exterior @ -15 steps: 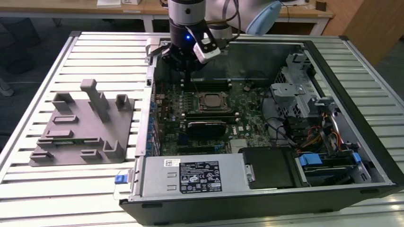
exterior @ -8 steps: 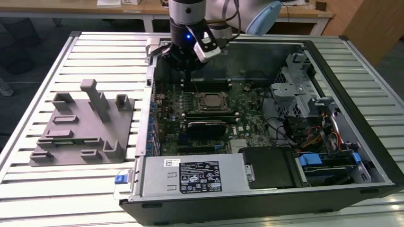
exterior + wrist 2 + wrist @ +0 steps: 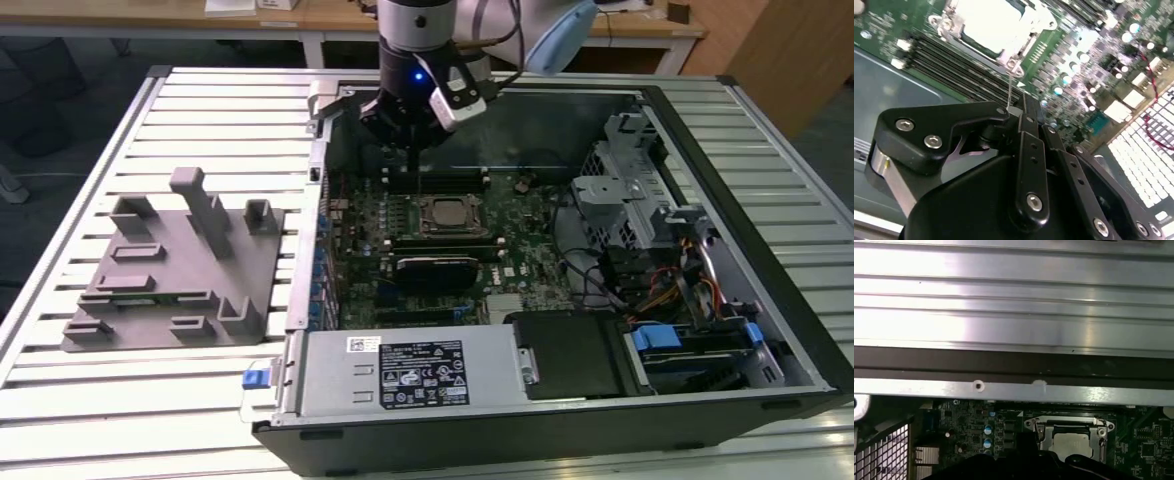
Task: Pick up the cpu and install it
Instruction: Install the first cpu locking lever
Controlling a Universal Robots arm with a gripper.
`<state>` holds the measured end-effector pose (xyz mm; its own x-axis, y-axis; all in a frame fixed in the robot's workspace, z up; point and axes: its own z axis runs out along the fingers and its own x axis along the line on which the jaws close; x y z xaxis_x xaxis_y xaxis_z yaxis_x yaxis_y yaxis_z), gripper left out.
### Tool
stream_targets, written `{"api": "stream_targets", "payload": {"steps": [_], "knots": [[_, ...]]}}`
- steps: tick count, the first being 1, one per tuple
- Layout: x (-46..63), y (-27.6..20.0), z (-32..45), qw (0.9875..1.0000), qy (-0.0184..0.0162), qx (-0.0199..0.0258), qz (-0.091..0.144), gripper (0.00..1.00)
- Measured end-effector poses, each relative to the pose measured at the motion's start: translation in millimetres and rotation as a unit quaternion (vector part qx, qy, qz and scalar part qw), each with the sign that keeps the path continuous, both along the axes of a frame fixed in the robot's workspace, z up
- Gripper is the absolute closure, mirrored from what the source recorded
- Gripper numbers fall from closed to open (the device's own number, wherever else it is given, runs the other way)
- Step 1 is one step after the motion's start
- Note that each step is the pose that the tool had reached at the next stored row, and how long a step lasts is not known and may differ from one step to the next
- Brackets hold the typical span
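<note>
The cpu (image 3: 447, 213), a silvery-white square, lies flat in the motherboard socket inside the open computer case, with the metal socket frame around it. It also shows in both wrist views (image 3: 990, 24) (image 3: 1070, 443). My gripper (image 3: 414, 183) hangs just behind the socket, toward the case's back wall, with its black fingers (image 3: 1030, 131) shut together and no chip between them. A thin metal lever rod (image 3: 1011, 86) rises from the socket corner up to the fingertips. Whether the fingers pinch it, I cannot tell.
The grey plastic fixture block (image 3: 174, 270) stands on the slatted table at the exterior view's left. The case (image 3: 747, 180) holds memory slots, a power supply (image 3: 400, 370) in front, and drive cages and cables at the exterior view's right.
</note>
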<state>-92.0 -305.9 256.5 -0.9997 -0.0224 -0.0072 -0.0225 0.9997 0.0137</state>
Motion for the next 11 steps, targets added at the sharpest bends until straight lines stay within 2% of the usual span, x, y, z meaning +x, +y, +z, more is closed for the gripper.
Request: {"api": "stream_targets", "payload": {"steps": [6,10,11], "knots": [[18.7,0.0,-0.2,1.0,0.0,0.0001,0.0,0.89],[19.9,-0.5,-0.7,1.0,0.0,0.0011,0.0,0.89],[19.9,-0.7,-0.8,1.0,0.0,0.004,0.0,0.89]]}}
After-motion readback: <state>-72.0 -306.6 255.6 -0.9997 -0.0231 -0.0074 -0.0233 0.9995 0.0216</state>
